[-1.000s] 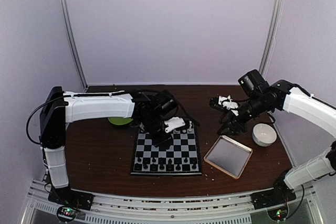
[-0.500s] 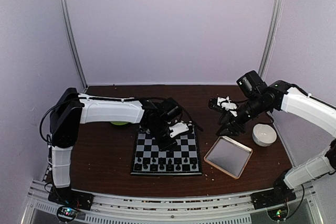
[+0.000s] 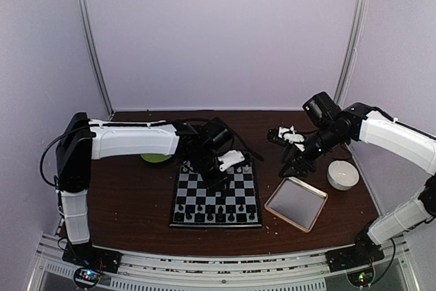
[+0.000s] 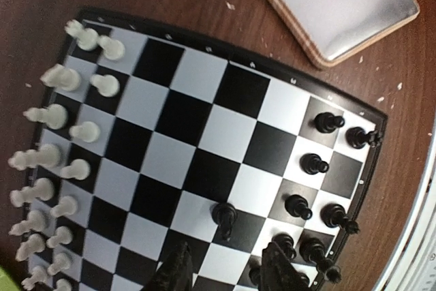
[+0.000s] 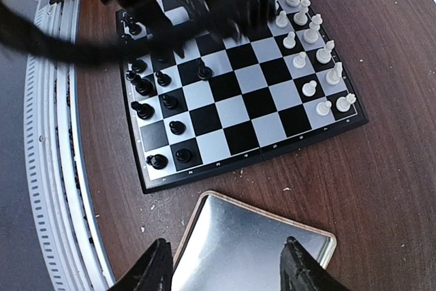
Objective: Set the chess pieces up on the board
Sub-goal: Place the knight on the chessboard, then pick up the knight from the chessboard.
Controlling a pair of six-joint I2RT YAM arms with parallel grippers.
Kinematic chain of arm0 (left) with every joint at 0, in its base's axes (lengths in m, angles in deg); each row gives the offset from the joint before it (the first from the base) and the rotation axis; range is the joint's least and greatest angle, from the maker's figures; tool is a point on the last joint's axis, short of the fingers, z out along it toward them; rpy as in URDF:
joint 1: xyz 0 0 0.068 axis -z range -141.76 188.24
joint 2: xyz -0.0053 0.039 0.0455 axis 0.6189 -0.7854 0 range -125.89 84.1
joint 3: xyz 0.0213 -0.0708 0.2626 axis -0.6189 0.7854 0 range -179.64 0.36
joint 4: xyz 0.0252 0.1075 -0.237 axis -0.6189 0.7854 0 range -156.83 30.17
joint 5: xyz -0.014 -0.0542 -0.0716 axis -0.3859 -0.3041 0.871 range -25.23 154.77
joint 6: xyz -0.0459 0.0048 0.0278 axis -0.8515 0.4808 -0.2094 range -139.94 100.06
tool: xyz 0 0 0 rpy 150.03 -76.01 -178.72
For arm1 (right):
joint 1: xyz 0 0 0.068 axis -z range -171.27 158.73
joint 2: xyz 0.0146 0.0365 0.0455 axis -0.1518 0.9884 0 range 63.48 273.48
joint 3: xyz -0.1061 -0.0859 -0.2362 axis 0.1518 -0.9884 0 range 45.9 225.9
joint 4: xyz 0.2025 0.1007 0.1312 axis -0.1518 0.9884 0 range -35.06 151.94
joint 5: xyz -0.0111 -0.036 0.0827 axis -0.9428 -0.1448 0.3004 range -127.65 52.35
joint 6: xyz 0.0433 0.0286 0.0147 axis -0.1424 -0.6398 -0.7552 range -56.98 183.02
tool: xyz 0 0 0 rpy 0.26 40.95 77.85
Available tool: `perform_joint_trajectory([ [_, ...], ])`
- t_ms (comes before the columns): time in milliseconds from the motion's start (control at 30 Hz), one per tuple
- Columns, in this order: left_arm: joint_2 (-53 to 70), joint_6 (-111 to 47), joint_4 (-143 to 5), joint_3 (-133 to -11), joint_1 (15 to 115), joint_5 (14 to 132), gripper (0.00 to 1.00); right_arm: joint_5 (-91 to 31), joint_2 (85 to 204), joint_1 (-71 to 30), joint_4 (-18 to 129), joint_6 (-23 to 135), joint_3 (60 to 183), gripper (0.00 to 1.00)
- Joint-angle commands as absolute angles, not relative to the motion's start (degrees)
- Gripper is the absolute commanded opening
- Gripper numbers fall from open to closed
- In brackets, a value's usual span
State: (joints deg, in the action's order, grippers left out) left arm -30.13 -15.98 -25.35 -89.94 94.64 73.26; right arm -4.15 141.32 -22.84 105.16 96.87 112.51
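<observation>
The board (image 3: 216, 199) lies flat in the middle of the bench (image 3: 136, 195), square to its near edge, with white pieces (image 4: 85, 131) along the far side and black pieces (image 4: 313, 164) along the near side. One black pawn (image 4: 225, 215) stands upright just beyond the left gripper (image 4: 227, 270), whose jaws are spread and touch nothing. The right gripper (image 5: 226, 264) hangs spread and empty over the tray (image 5: 252, 236).

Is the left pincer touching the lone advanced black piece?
Apart. Left wrist view shows board between the black piece and both fingers of the left pincer.
</observation>
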Motion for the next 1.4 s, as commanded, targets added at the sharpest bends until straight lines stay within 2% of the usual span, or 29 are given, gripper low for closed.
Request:
perform_joint_trajectory([
  [0, -18.4, -16.6, -26.9, -85.6, 90.3, 72.2, 0.35, -2.7, 144.3, -23.2, 105.2, 95.6, 116.1, 0.54],
  [333, 4.6, -18.9, -34.0, -69.9, 73.5, 65.2, 0.36, -7.6, 160.9, -34.6, 105.5, 94.7, 127.1, 0.53],
  [433, 9.4, -18.6, -39.4, -64.6, 68.8, 61.2, 0.37, -9.5, 166.5, -38.2, 105.4, 93.6, 131.4, 0.52],
  [533, 12.5, -19.7, -43.4, -61.2, 64.4, 62.8, 0.37, -11.5, 172.1, -41.0, 105.9, 93.1, 135.7, 0.52],
  [767, 13.6, -19.9, -43.1, -61.0, 63.6, 67.5, 0.37, -17.0, 181.3, -43.6, 107.8, 90.9, 144.6, 0.54],
  [1000, 14.5, -19.9, -43.3, -60.9, 63.6, 69.9, 0.37, -17.5, 185.5, -43.7, 108.5, 90.7, 147.5, 0.52],
  [1167, 14.7, -19.9, -43.4, -60.9, 63.6, 70.5, 0.37, -16.6, 187.5, -43.8, 109.4, 90.7, 148.6, 0.44],
  [1367, 14.5, -19.7, -43.4, -60.9, 63.6, 70.6, 0.37, -15.4, 189.1, -43.7, 110.0, 90.8, 149.5, 0.19],
])
